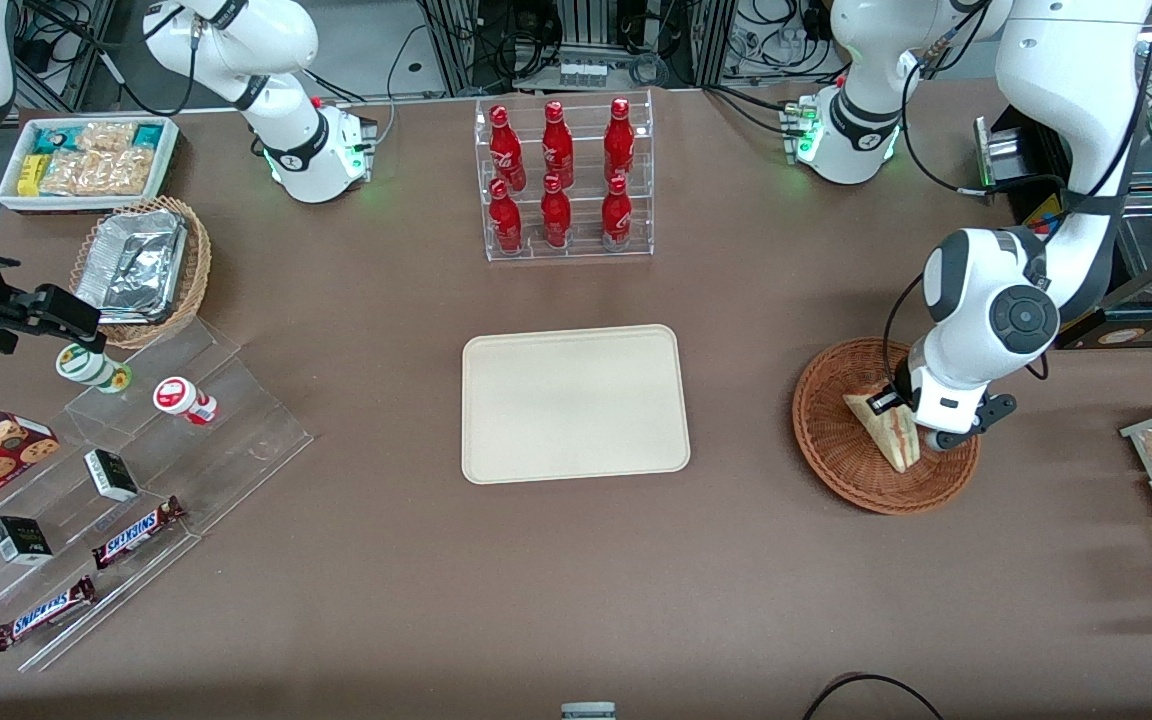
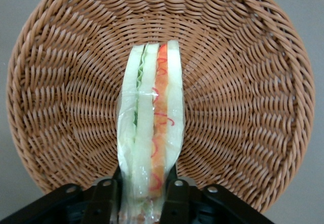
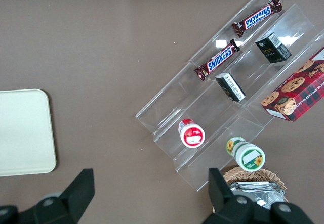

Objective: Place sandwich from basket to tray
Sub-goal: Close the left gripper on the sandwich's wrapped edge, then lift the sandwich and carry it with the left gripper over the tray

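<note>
A broad brown table carries the whole scene, with a flat rectangular cream-beige tray at its middle, nothing on it. Toward the working arm's end of the table sits a round, shallow, reddish-brown woven wicker basket, well apart from the tray. Farther from the front camera than the tray stands a clear acrylic rack of red bottles. Toward the parked arm's end are a lighter tan wicker basket holding silver foil trays and a stepped clear display of snack bars and small cartons.

Over the reddish-brown basket, the white left arm's black two-finger gripper is above the level of the rim. Its jaws are closed on the small triangular wedge sandwich, one finger pressed against each bread face at one end of the clear-wrapped wedge. The sandwich, pale cream bread with orange, red and green filling showing along its edge, is within the basket's outline and stands on edge between the fingers; whether it touches the weave cannot be told.
</note>
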